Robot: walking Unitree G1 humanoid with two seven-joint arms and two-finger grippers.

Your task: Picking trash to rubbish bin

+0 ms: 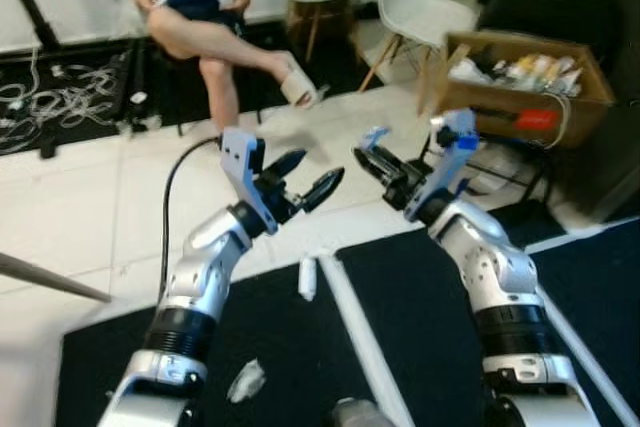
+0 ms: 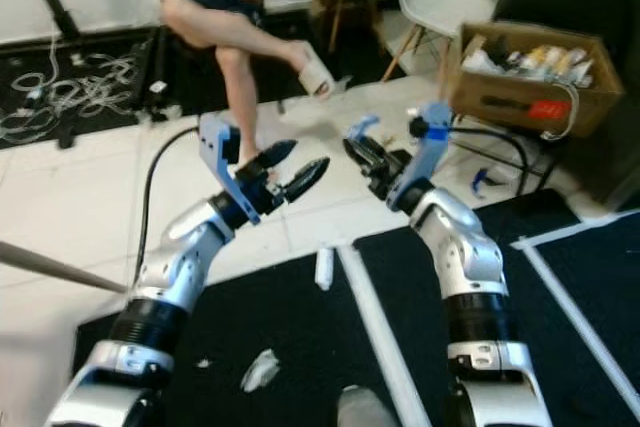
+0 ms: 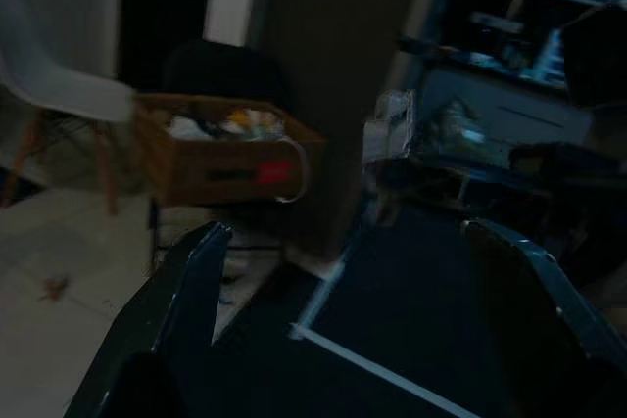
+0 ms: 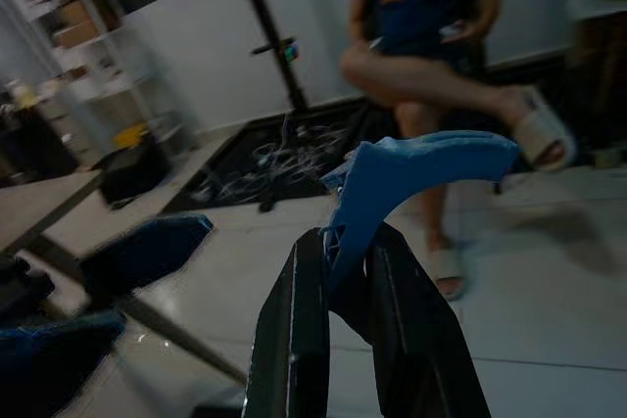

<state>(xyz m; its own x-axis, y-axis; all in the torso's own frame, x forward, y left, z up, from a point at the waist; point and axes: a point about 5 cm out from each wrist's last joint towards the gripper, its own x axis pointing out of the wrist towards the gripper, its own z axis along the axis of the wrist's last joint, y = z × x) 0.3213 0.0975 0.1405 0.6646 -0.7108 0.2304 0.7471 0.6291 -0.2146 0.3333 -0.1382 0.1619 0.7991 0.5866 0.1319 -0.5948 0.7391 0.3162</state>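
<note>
fingers of my right gripper (image 4: 338, 271) pinch a curled blue plastic scrap (image 4: 416, 168); left gripper (image 1: 305, 179) gapes empty. white crumpled wrappers (image 1: 246, 381) below both remain, bin unseen.

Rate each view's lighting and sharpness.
Left eye view: bright, fairly sharp, left gripper crisp. Right eye view: same light, slightly softer. Left wrist view: very dark and blurred, cardboard box barely legible. Right wrist view: dim, background person motion-blurred, blue scrap clear.

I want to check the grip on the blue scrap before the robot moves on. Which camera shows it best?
The right wrist view: the blue scrap stands large, pinched between the right tool's fingers. Both eye views show it as a small blue bit at that tool's tip, too small to judge the grip.
</note>
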